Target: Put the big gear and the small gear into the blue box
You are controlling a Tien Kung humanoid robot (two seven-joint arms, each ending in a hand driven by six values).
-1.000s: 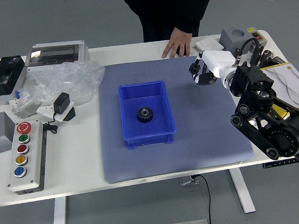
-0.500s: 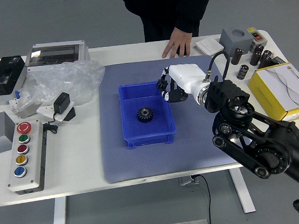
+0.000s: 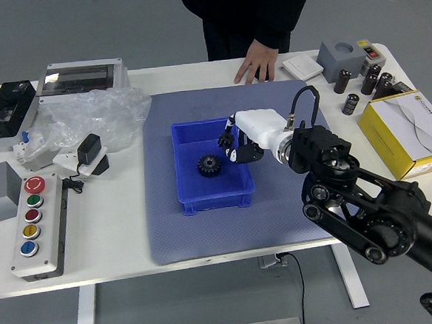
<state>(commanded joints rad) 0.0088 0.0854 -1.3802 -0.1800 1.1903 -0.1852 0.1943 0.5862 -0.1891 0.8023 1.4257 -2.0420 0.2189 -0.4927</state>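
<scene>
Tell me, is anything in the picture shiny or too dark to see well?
Head view: the clear bag has whitish shiny patches. Head view: the black bits at the tip of the robot hand blend together, but the gear in the box shows its teeth.

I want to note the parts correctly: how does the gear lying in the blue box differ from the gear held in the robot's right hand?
The lying gear rests flat in the blue box, while the held gear is up in the right hand. The lying gear shows its whole round face; the held gear seems tilted and looks smaller. Both are dark and toothed.
</scene>
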